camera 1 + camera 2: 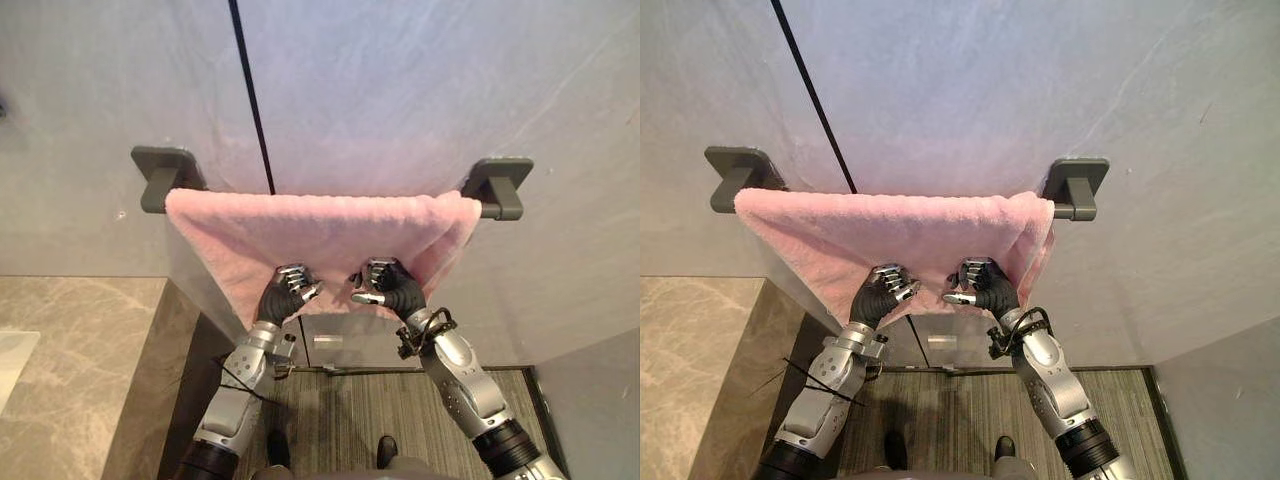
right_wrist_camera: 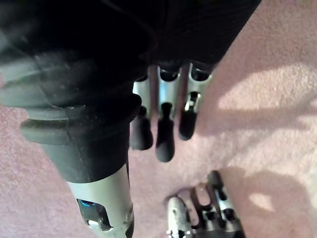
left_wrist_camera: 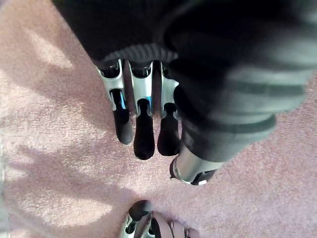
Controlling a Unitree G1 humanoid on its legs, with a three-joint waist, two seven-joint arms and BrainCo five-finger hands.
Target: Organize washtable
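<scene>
No legible text, numbers or signs. Pink towel (image 1: 330,235) and grey rail brackets (image 1: 165,175) look plain. Small pale patch (image 1: 328,340) below the towel: too small to read.

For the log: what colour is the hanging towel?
It's a pink fluffy towel, best in left eye view.

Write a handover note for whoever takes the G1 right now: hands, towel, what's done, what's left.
Left hand: open, fingers resting on the front of the pink towel, near its lower edge.
Right hand: open, also on the towel, close beside the left.
Towel: draped over the grey wall bar, right end bunched and folded.
Done: towel hung.
Left: probably smoothing and evening it out.
</scene>
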